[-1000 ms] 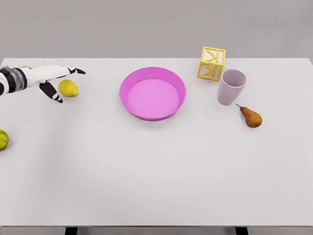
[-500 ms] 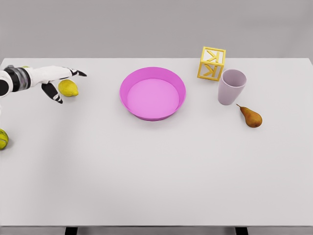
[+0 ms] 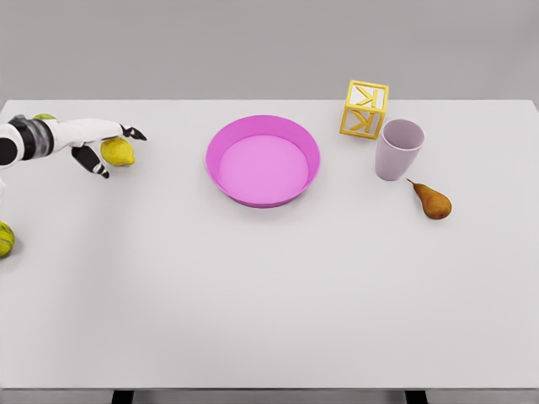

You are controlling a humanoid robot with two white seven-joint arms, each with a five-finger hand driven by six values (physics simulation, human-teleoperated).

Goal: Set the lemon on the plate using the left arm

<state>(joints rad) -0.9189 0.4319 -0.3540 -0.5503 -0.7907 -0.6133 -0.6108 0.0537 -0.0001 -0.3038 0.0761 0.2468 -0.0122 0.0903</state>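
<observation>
The left robot hand is reaching over the lemon, fingers spread and cupping around it, apparently readying a grasp. The lemon is sitting on the surface just beneath; the pink plate is waiting well to its right.

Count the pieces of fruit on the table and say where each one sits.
3 clearly: the lemon under the left robot hand, a pear right of the cup, a yellow-green fruit at the left edge. Another may hide behind the arm.
</observation>
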